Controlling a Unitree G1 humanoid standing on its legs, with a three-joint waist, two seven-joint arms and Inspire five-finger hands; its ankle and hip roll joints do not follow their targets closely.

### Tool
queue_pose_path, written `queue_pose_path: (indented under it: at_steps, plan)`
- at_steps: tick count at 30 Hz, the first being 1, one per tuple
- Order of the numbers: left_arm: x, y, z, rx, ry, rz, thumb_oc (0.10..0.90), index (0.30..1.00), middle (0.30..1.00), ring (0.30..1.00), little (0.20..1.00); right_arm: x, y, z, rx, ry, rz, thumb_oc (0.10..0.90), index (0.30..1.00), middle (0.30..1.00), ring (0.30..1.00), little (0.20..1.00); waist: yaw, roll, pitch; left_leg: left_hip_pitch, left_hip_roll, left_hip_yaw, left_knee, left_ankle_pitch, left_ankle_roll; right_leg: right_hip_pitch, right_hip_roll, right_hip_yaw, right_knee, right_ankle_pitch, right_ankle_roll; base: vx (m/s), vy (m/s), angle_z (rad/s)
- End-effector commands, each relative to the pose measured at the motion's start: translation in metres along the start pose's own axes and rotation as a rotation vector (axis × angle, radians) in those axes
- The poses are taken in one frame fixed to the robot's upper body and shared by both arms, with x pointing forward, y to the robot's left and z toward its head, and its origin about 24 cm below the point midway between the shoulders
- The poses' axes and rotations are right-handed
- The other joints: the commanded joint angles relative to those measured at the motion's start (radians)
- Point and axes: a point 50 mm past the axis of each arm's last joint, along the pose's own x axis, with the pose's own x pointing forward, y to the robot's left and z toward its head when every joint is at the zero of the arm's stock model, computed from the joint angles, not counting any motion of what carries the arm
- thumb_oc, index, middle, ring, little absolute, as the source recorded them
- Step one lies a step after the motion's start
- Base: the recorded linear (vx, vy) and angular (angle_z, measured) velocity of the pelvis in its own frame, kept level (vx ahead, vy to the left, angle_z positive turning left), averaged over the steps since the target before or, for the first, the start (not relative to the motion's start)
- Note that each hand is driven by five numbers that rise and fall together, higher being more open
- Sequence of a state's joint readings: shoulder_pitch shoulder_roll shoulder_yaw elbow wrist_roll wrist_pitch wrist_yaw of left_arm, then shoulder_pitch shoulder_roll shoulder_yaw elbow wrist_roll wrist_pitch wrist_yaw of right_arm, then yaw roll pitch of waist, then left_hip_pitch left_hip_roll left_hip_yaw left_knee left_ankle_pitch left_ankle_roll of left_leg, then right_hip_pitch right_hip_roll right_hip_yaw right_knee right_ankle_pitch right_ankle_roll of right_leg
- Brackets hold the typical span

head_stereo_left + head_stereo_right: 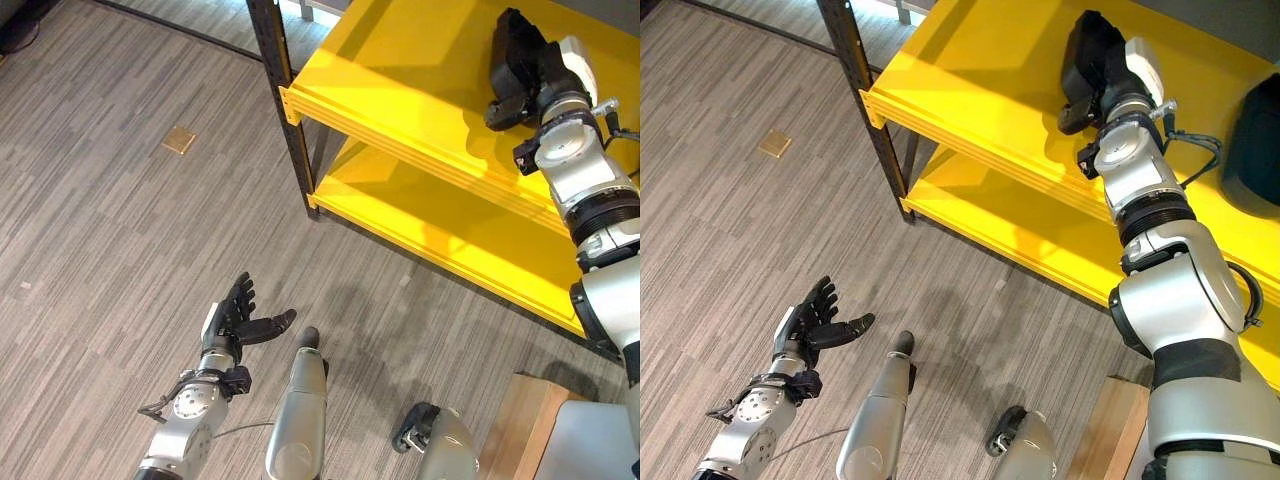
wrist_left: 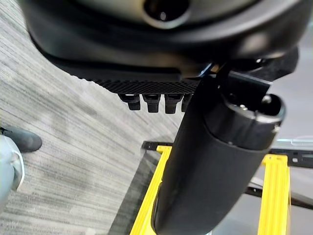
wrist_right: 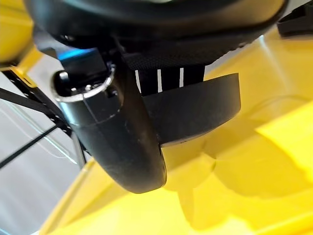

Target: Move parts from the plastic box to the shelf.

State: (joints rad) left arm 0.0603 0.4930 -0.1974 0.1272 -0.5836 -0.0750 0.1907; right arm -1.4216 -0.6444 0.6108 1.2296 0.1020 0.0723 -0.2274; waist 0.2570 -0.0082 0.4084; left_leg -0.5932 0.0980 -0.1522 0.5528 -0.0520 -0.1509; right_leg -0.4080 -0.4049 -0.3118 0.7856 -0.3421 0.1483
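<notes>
My right hand (image 1: 520,60) is stretched out over the top board of the yellow shelf (image 1: 400,80). In the right wrist view its fingers (image 3: 161,76) and thumb (image 3: 122,132) are curled round a black curved part (image 3: 200,110) just above the yellow board. Another dark part (image 1: 1252,140) rests on the same board, further right. My left hand (image 1: 238,318) hangs low over the floor at the lower left, open with straight fingers and nothing in it; its thumb (image 2: 210,161) stands out in the left wrist view.
A black upright post (image 1: 285,90) carries the shelf's left corner, and a second yellow board (image 1: 440,230) lies below the top one. A pale wooden surface (image 1: 520,425) sits at the lower right. A small brass plate (image 1: 180,140) is set in the grey floor.
</notes>
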Motion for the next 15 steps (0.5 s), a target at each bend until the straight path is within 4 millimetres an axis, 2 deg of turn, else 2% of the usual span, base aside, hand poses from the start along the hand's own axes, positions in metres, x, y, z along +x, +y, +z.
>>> queue_pose_path:
  at_steps: [1, 15]
  plan:
    - [0.000, -0.004, 0.030, 0.016, -0.175, -0.045, 0.900, 1.000, 1.000, 1.000, 1.000, 0.006, -0.054, 0.050, 0.041, -0.162, -0.171, 0.900, 1.000, 1.000, 1.000, 1.000, 0.004, 0.001, -0.092, 0.026, 0.012, -0.072, 0.108, -0.187, 0.055, -0.004, 0.063, 0.034, -0.034, 0.055, -0.025, 0.00, 0.000, 0.00]
    - [-0.002, -0.003, 0.031, 0.012, -0.176, -0.047, 0.900, 1.000, 1.000, 1.000, 1.000, 0.008, -0.063, 0.030, -0.005, -0.084, -0.176, 0.900, 1.000, 1.000, 1.000, 1.000, 0.009, 0.013, -0.078, 0.014, 0.007, -0.080, 0.106, -0.175, 0.051, -0.015, 0.061, 0.027, -0.022, 0.051, -0.031, 0.00, 0.002, 0.01]
